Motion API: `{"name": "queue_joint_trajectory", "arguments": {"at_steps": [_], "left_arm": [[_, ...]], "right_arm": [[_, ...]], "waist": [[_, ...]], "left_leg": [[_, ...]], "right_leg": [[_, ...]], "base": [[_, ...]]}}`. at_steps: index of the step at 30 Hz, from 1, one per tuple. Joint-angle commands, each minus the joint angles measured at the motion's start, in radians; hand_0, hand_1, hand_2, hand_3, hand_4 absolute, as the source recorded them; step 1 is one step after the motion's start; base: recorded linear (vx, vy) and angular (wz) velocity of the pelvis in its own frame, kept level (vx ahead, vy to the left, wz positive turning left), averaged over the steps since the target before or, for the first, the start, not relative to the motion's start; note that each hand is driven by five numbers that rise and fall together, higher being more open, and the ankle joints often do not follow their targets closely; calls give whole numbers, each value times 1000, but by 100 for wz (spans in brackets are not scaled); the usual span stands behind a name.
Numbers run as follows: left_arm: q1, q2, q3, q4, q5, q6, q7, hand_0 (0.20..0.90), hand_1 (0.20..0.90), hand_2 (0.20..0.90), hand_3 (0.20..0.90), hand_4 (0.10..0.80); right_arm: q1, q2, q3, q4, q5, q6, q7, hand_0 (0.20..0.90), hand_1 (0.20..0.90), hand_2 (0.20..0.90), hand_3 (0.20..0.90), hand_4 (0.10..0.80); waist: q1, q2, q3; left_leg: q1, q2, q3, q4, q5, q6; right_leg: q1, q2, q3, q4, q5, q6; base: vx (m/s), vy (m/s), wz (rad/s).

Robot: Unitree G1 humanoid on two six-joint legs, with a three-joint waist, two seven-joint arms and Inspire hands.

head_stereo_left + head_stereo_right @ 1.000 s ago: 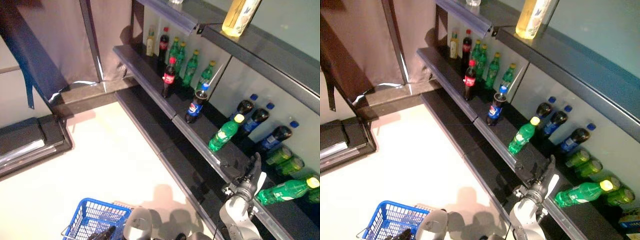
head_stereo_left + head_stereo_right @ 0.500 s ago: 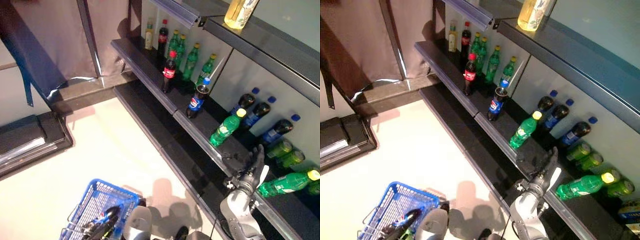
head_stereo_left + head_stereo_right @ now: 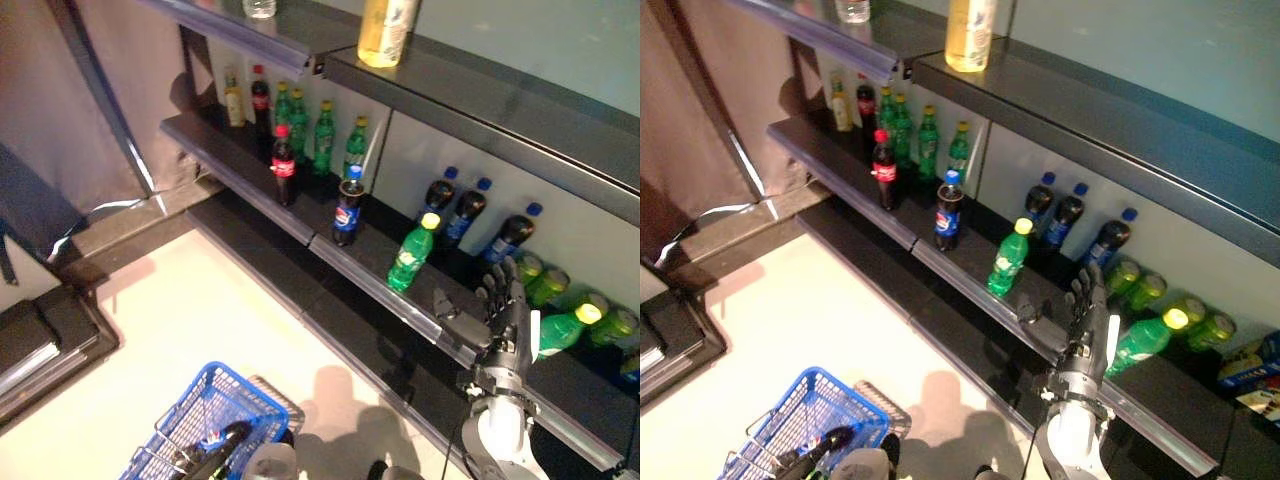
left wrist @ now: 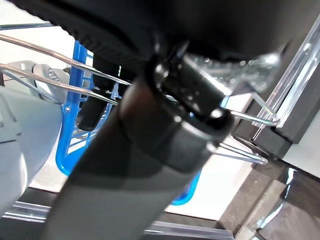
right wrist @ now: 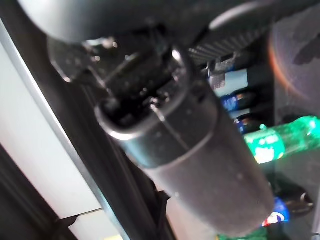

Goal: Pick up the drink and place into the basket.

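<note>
Right hand spread wide at the shelf edge, lower right of frame, holding nothing — left hand's fingers hidden at the blue basket, cannot tell.

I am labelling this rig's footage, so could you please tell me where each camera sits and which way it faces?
Left eye view: head, looking down at shelf, right hand open.
Right eye view: head, slightly offset; same scene, blue basket lower left.
Left wrist view: left wrist, along left hand at the basket's wire handles.
Right wrist view: right wrist, toward green bottle.
Shared: both eyes show the shelf.
</note>
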Motion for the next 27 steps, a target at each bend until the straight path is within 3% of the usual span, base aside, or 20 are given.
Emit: {"name": "queue_joint_trajectory", "arguments": {"at_steps": [1,7,10,11,16,22,27], "left_arm": [[-10,-41,-30,-249,5,-59,-56,300,300,300,200,100],[-57,-43,-37,-207,-12,-78,-48,300,300,300,200,100],[-72,-52,-48,-189,-35,-103,-51,300,300,300,200,100],[-75,-56,-47,-163,-48,-99,-62,300,300,300,200,100],[-80,-74,-58,-71,-24,-59,-109,300,300,300,200,100],[-137,-50,-81,50,34,-91,-172,300,300,300,200,100],[-229,-8,-94,68,-5,-121,-192,300,300,300,200,100]], "right_arm": [[-80,-84,-47,-110,14,-51,78,900,900,900,900,800],[-101,-98,-24,-106,31,-6,91,900,900,900,900,800],[-137,-117,0,-88,43,27,90,900,900,900,900,800],[-157,-128,10,-76,30,44,80,900,900,900,900,800],[-235,-132,69,-32,25,80,-2,900,900,900,900,800],[-231,-144,83,-15,74,58,-14,900,900,900,900,800],[-318,-143,112,33,53,13,-76,900,900,900,900,800]], "waist": [[-18,21,-68],[-37,30,-95],[-30,11,-85],[-16,14,-70],[9,45,-67],[-29,48,-72],[-16,54,2]], "left_leg": [[24,15,-5,57,-56,-19],[41,32,5,41,-47,-35],[-8,11,-2,207,-88,-38],[-72,5,-49,291,-46,-49],[-66,52,-79,107,27,-61],[-16,24,-25,53,-26,-39],[-88,7,-43,92,-36,-24]], "right_leg": [[28,29,-22,-46,46,4],[33,57,-30,-29,13,-17],[36,51,-39,-22,10,-43],[43,60,-31,-14,11,-53],[48,59,-14,-1,-5,-34],[10,15,-12,37,-6,-1],[-81,-16,-3,51,24,12]], "base": [[-156,-54,-22],[-98,-53,-1],[-73,-54,2],[0,0,0],[64,128,-1],[148,172,-13],[-52,16,-11]]}}
